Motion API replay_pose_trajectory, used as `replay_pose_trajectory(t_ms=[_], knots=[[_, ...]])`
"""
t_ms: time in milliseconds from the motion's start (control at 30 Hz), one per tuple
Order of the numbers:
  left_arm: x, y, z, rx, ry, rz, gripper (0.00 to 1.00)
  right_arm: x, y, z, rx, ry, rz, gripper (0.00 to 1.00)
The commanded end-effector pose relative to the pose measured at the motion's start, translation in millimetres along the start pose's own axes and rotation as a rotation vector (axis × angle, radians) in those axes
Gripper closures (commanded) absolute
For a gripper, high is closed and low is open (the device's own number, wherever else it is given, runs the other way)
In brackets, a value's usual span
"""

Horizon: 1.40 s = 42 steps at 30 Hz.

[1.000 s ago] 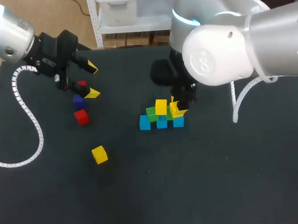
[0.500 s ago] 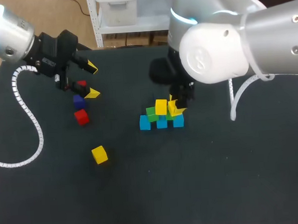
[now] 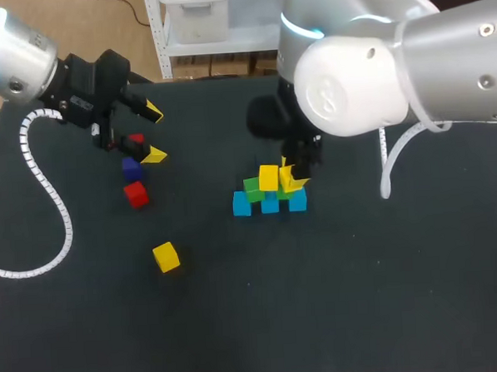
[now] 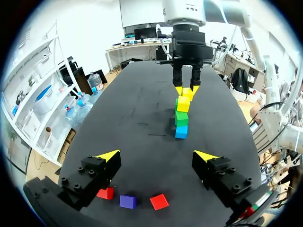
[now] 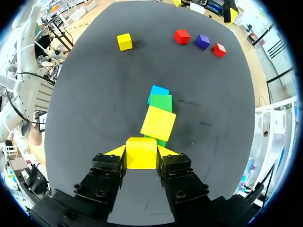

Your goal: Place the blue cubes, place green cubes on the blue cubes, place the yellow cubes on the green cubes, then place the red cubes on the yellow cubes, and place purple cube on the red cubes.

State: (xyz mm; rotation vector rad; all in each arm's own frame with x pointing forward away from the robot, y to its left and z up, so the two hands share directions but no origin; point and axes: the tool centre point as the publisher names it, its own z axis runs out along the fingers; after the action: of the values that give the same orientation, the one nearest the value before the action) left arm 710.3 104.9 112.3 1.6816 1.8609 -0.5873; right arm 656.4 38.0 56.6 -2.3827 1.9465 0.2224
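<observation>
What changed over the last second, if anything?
The right arm drifted slightly toward the robot's left. The right gripper, shut on a yellow cube, barely edged along at the stack; nothing was released. The left gripper, open, the loose yellow cube, red cube and purple cube stayed put.

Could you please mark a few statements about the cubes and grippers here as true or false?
1. The right gripper is shut on a yellow cube. True.
2. The left gripper holds a red cube. False: it is open and empty.
3. A loose yellow cube lies apart from the stack. True.
4. The purple cube tops the stack. False: it lies between two red cubes, away from the stack.
</observation>
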Motion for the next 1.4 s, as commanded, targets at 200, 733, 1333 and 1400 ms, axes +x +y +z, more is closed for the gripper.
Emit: replay_pose_trajectory(t_ms=[200, 733, 1333, 1400], knots=[[1.4, 0.9, 0.4, 0.001, -0.005, 0.004, 0.00, -1.9, -6.2, 1.8, -0.007, 0.002, -0.004, 1.00], [1.4, 0.9, 0.4, 0.001, -0.005, 0.004, 0.00, 1.4, -8.2, 3.9, -0.007, -0.001, 0.005, 1.00], [1.4, 0.9, 0.4, 0.001, -0.005, 0.004, 0.00, -0.2, -12.8, 5.6, -0.005, -0.010, 0.011, 1.00], [1.4, 0.9, 0.4, 0.001, -0.005, 0.004, 0.00, -0.3, -13.2, 5.9, -0.004, -0.010, 0.012, 1.00]])
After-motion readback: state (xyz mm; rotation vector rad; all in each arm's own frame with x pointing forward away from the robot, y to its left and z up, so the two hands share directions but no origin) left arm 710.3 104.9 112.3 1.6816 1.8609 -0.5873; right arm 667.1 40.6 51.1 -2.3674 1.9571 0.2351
